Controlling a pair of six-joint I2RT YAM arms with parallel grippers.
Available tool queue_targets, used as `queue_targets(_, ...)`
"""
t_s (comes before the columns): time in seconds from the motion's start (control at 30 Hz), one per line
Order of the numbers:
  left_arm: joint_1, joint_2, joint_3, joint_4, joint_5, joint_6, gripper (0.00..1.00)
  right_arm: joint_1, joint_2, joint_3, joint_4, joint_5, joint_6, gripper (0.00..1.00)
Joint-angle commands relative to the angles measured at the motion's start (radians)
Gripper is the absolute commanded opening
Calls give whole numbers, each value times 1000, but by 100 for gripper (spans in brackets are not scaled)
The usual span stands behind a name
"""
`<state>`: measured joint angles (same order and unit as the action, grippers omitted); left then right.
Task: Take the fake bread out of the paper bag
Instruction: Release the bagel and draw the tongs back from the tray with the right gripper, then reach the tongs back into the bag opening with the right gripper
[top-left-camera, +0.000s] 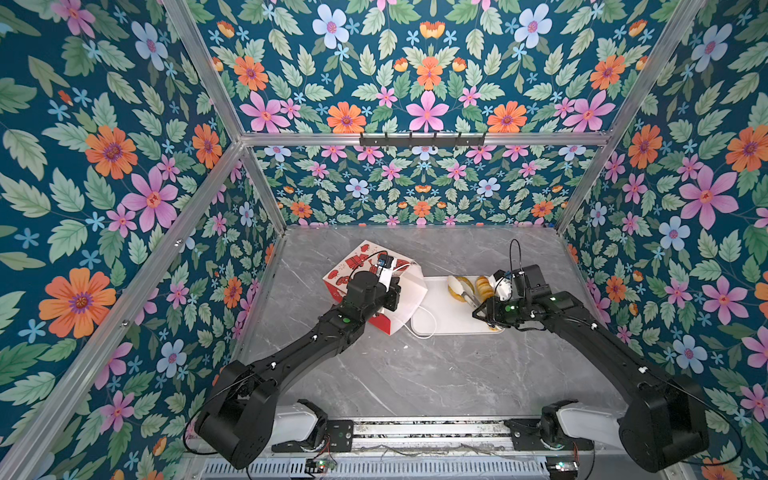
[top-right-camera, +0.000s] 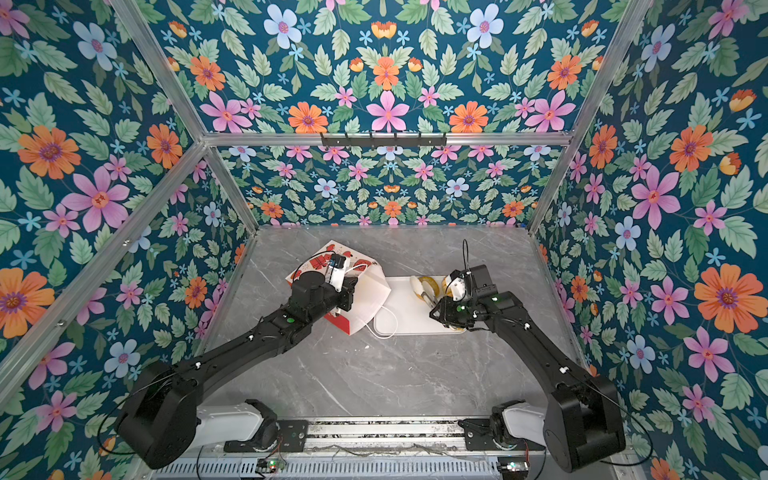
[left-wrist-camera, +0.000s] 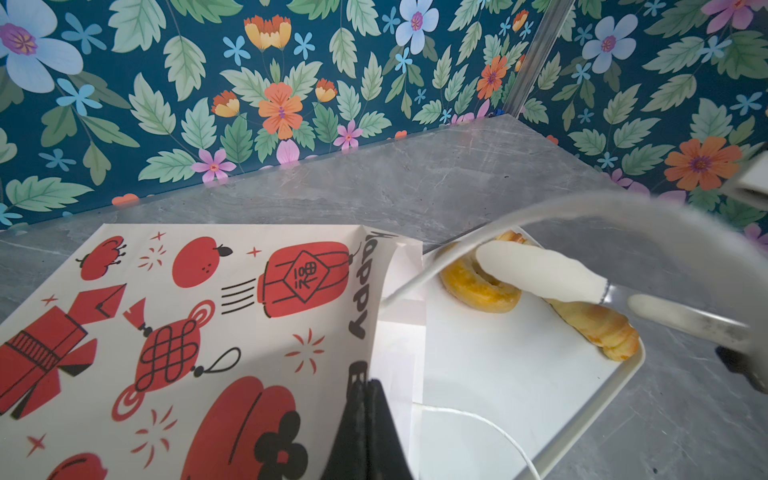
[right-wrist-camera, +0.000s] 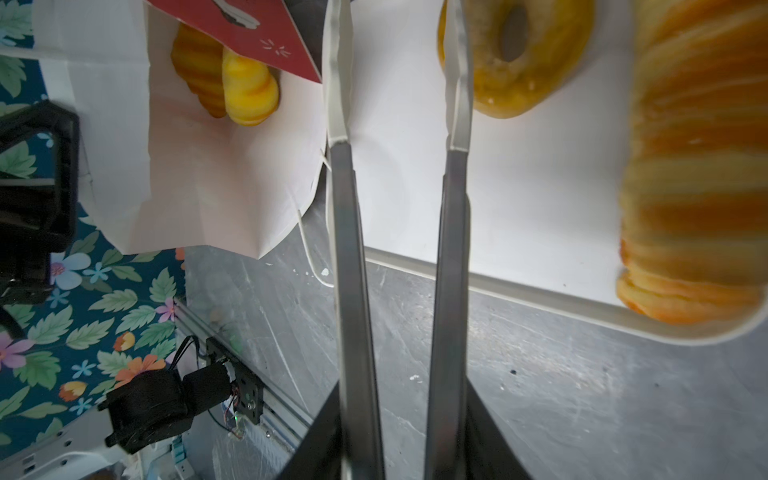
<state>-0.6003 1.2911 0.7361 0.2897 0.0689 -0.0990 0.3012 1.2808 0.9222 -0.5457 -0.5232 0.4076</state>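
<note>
Paper bag (top-left-camera: 409, 291) lies on its side on the tabletop (top-left-camera: 374, 374), at 10 o'clock of centre. The broad face is up, white with red lantern and knot prints. It has a red side panel, a plain white mouth band and inside, and white cord handles. Long axis runs 10 to 4 o'clock, with the mouth at 4, against the 9 o'clock edge of the white tray (top-left-camera: 440, 320). Fake bread is glossy golden-yellow. The ring donut (right-wrist-camera: 552, 75) lies flat at the tray's 12 o'clock end. The long twisted stick (left-wrist-camera: 598, 328) lies on the 3 o'clock edge, axis 12 to 6. Two ridged pieces (right-wrist-camera: 249, 87) sit just inside the bag mouth. Left gripper (left-wrist-camera: 366, 384) fingers are together, apparently nipping the bag's upper lip. Right gripper (right-wrist-camera: 401, 395) fingers are clamped on tongs (right-wrist-camera: 353, 270), whose tips stand apart, one at the donut's rim.
</note>
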Motion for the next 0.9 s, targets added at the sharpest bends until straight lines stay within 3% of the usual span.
queue_targets(0.0, -1, -10, 10, 12, -2, 2, 0, 24, 56, 31, 65, -55, -24, 37)
queue_targets(0.33, 0, -15, 0, 12, -9, 2, 0, 33, 155, 33, 93, -12, -12, 36)
queue_targets(0.87, -1, -6, -14, 31, -7, -1, 0, 33, 125, 15, 33, 99, -37, 35)
